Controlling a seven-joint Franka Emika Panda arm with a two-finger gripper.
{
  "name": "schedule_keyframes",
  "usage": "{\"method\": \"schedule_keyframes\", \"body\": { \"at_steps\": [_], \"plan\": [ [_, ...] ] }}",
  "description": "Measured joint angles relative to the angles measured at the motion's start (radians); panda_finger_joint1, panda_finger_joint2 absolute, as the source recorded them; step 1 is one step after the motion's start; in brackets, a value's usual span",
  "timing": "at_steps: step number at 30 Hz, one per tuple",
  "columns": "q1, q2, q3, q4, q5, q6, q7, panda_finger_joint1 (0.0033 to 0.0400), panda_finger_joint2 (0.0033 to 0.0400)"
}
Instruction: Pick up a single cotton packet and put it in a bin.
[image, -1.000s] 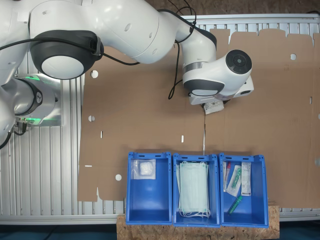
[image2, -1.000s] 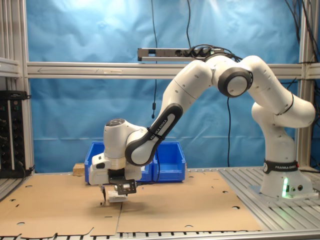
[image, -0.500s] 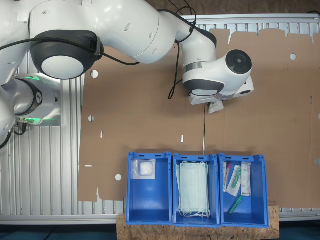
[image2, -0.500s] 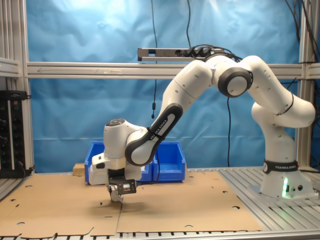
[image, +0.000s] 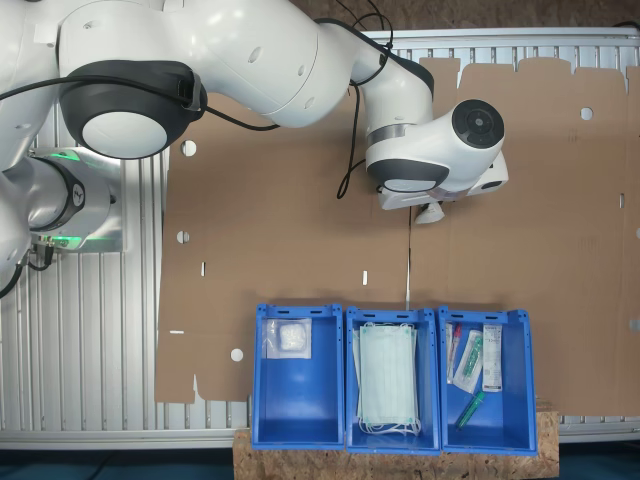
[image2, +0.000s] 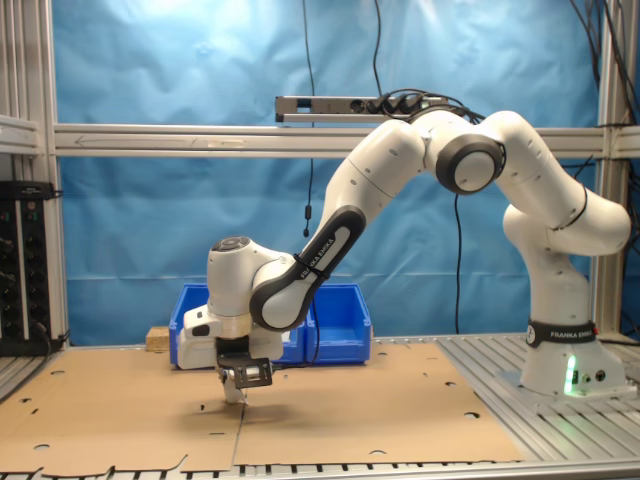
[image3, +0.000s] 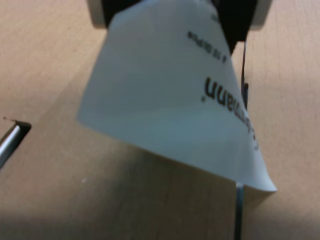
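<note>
Your hand (image2: 233, 392) is clamped on the cotton packet (image3: 175, 95), which hangs from it just above the cardboard-covered worktop (image: 300, 200), tilted, printed face toward the wrist camera. In the first exterior view, a corner of the packet protrudes below the wrist housing. The bin (image: 298, 425) holding one white packet stands at the first exterior view's left end of three blue crates, well apart from the hand.
</note>
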Motion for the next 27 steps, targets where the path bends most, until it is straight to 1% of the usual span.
{"method": "schedule_keyframes", "body": {
  "at_steps": [13,18,23,24,27],
  "plan": [
    [0.000,0.000,0.000,0.000,0.000,0.000,0.000,0.0059,0.0059],
    [0.000,-0.006,0.000,-0.008,0.000,0.000,0.000,0.0059,0.0059],
    [0.000,-0.037,0.001,-0.042,0.000,0.000,0.000,0.0059,0.0059],
    [0.000,-0.058,0.001,-0.062,0.000,0.000,0.000,0.0059,0.0059],
    [0.000,-0.097,0.001,-0.095,0.000,0.000,0.000,0.0059,0.0059]
  ]
}}
